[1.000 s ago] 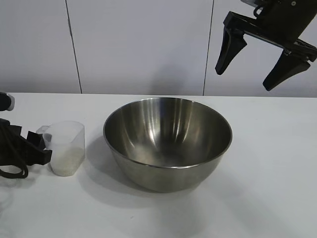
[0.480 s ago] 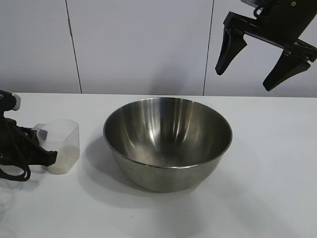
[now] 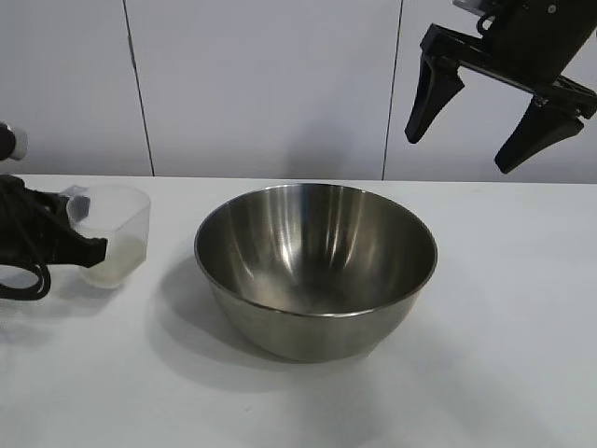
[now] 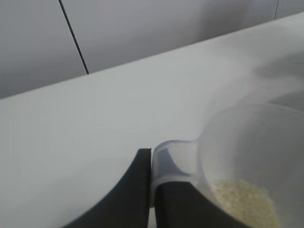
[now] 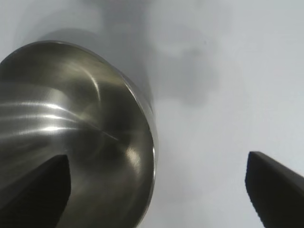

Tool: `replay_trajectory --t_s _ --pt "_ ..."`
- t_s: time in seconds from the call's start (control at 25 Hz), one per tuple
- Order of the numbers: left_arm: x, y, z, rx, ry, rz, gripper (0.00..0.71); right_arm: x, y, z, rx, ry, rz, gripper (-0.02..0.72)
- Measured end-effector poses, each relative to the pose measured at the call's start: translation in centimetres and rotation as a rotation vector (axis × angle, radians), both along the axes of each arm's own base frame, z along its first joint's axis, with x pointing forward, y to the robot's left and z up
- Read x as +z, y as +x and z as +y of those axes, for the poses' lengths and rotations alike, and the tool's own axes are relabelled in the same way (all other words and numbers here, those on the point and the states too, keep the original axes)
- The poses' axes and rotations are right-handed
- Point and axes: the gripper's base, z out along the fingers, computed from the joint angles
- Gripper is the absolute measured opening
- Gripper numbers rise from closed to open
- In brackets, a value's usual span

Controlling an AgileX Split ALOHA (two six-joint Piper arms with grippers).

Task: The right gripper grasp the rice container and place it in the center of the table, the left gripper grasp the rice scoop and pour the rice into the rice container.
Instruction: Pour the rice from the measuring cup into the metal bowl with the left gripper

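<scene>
1. My left hand [image 3: 79, 245], black two-fingered claw, is clamped on the tab handle of the small translucent plastic rice scoop [image 3: 117, 245], which looks just clear of the white tabletop [image 3: 504, 327]. Fingers [image 4: 135, 190] pinch the tab w/ no gap; wrist view confirms.
2. White rice grains [image 4: 244, 202] sit low in the scoop, roughly level, so keep it upright while carrying.
3. Big shiny steel rice container [image 3: 315, 266] sits mid-tabletop, well apart from my left hand on the scoop's far side. I reckon it's already placed.
4. Step now, imo: lift more, carry across til the scoop's lip is past the container's near rim, then tilt.
5. Do it well: clear the rim first, pour slow toward the middle, since grains bounce off steel.
6. Tab grip is thin, so rotate gently or the scoop may twist.
7. My right hand [image 3: 499, 107], black w/ long tapered fingers, hangs wide open & empty in the air to the right of the container. Leave it.
</scene>
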Motion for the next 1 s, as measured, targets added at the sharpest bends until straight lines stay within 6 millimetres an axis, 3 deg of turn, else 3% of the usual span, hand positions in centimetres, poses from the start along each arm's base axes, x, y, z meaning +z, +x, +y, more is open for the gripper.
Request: replay_trajectory --t_s 0.2,0.4,0.64,0.84,1.0 --pt "3.3 0.2 -0.8 -0.091 0.032 -0.117 0.004 -0.1 0.1 0.0 -0.001 -0.001 0.001 0.694" --pt "7.5 1.9 -1.9 -0.169 0.172 -0.070 0.003 -0.1 0.1 0.0 -0.003 -0.002 -0.003 0.694" --pt "11.8 3.6 -7.0 -0.328 0.508 -0.070 0.003 -0.1 0.2 0.0 -0.005 -0.002 -0.012 0.694" --pt "12.6 4.1 -10.5 -0.422 0.679 -0.113 0.003 -0.1 0.2 0.0 -0.006 -0.002 -0.012 0.694" --pt "11.5 3.9 -13.4 -0.534 0.818 -0.173 0.003 -0.1 0.2 0.0 -0.006 -0.003 -0.012 0.694"
